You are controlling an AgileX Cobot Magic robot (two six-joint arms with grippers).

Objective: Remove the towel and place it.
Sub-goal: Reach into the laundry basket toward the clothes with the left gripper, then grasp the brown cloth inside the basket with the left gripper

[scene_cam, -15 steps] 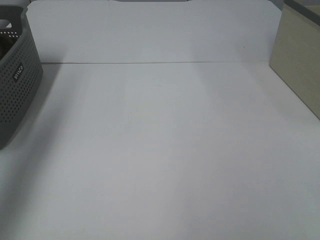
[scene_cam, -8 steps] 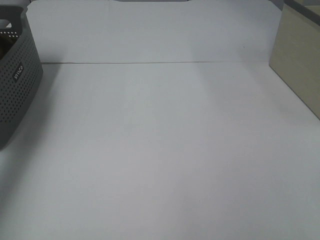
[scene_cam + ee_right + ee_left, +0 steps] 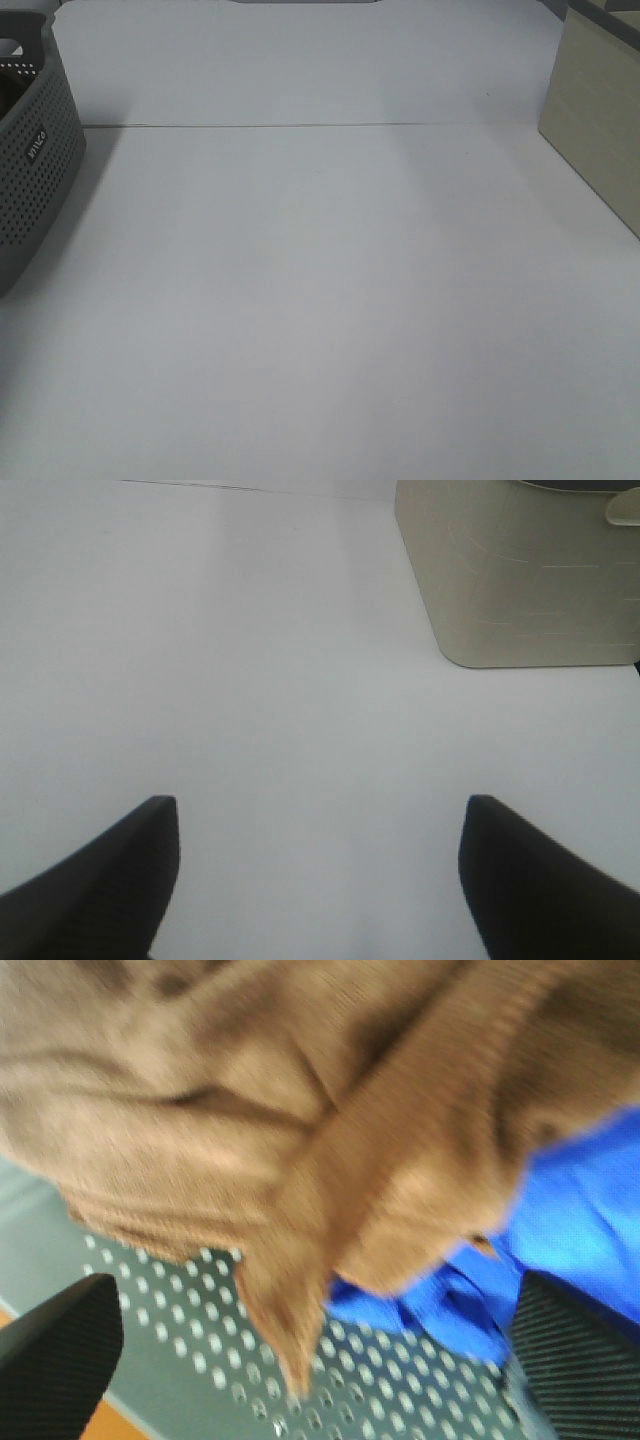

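Brown towel (image 3: 300, 1110) over grey basket (image 3: 180, 1330); basket label (image 3: 37, 147) unreadable.

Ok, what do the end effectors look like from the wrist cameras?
The left end effector has two black fingers, one showing fine ribbed texture. The right end effector has two plain dark fingers with tapering tips. No cables or markings show; the arms are out of view.

I note the towel (image 3: 300, 1110): brown plush, crumpled in folds, lying over a blue cloth (image 3: 590, 1210), one corner drooping across the perforated grey basket (image 3: 180, 1330).
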